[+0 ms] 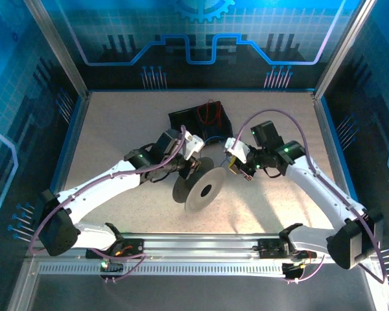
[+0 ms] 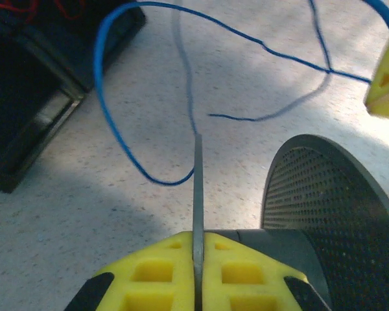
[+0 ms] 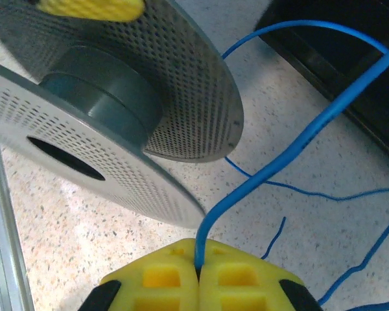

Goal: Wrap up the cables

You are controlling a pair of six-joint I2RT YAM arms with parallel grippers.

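Speckled pale tabletop (image 1: 117, 129) inside an enclosure with blue-lit patterned walls (image 1: 45, 97).

Left fingers (image 2: 155, 272): pressed together on the thin rim of one disc of the spool (image 1: 204, 188). In the left wrist view that disc is seen edge-on and runs straight away from the fingertips. The grey hub (image 3: 97, 97) and the second, perforated disc lie just to the right of the grip.

Right fingers (image 3: 155, 278): pinched together on the blue cable (image 3: 292, 146). The cable leaves the fingertips and rises up and to the right, towards the black box (image 1: 201, 120) at the far side of the tabletop. Further thin loops of it trail loose on the surface beside the spool.

Key relation: seen from the right wrist, the hub sits up and to the left of the held cable. The cable's long axis points the other way, and no turn of it lies in the channel between the two discs. The spool is tipped, one disc edge resting on the tabletop.

Judgement: wrapping has not yet begun. The right arm carries the cable and is a little off to the side of the spool. Its next move calls for swinging the cable across into the gap between the discs while the left arm steadies the spool.

Red cable (image 1: 209, 111): bunched in the black box, well apart from both arms.
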